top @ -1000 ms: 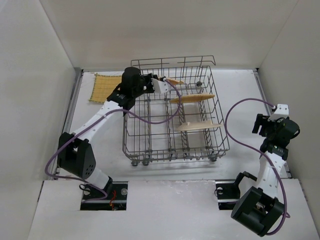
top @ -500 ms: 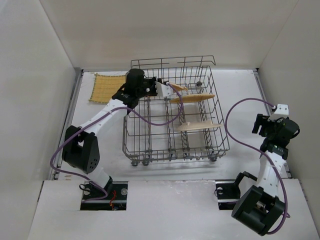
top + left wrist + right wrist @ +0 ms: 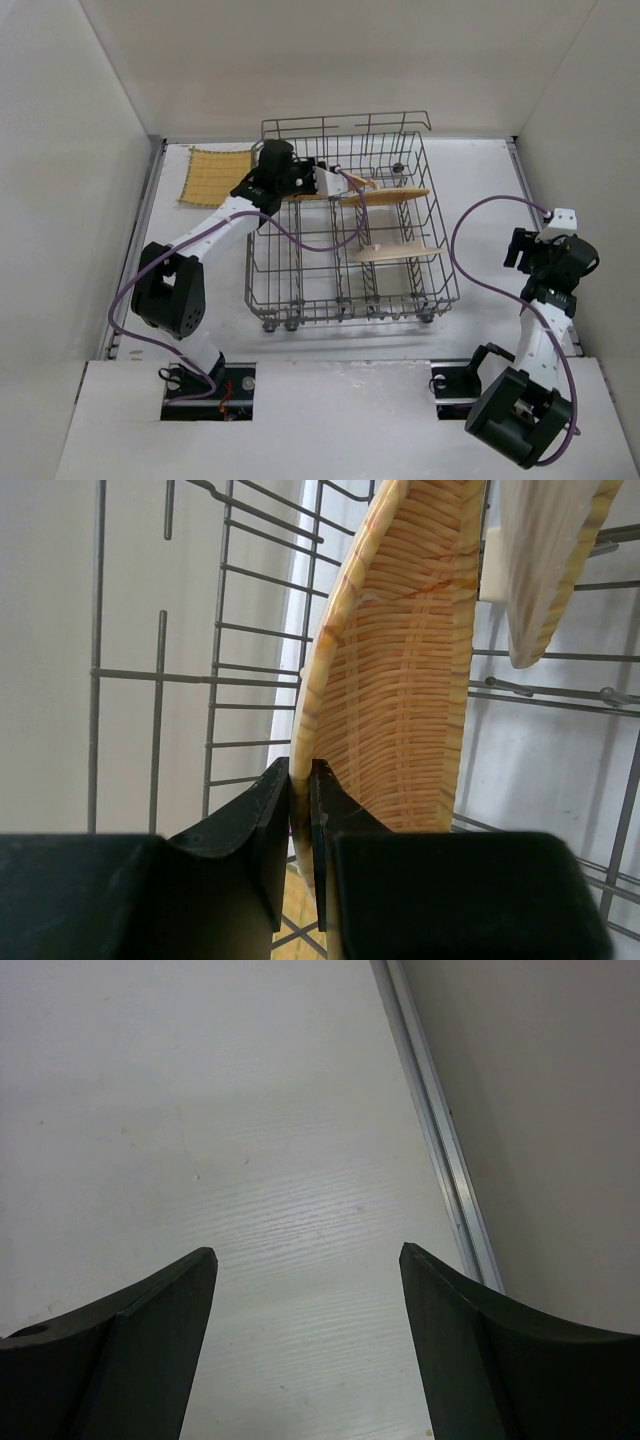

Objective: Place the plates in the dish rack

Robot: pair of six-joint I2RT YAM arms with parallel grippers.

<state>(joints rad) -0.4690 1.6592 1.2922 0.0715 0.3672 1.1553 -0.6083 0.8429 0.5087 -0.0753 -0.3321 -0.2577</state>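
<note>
Plates: three counted, at two stages. Two already racked: an orange-toned plate and a paler plate, both standing on edge between tines on the right side of the dish rack, apart from each other. Third in hand: orange woven plate, pinched at its rim by the left gripper, jaws closed tight on the thin edge. Held upright among the rack's far rows and not yet let go; cannot tell whether seated between tines. Untouched: yellow grid-patterned mat, flat on the table just left of the rack's far corner. Right gripper well to the right of the rack, fingers spread wide, holding nothing. Judged close to the end — remaining: release of the orange woven plate.
</note>
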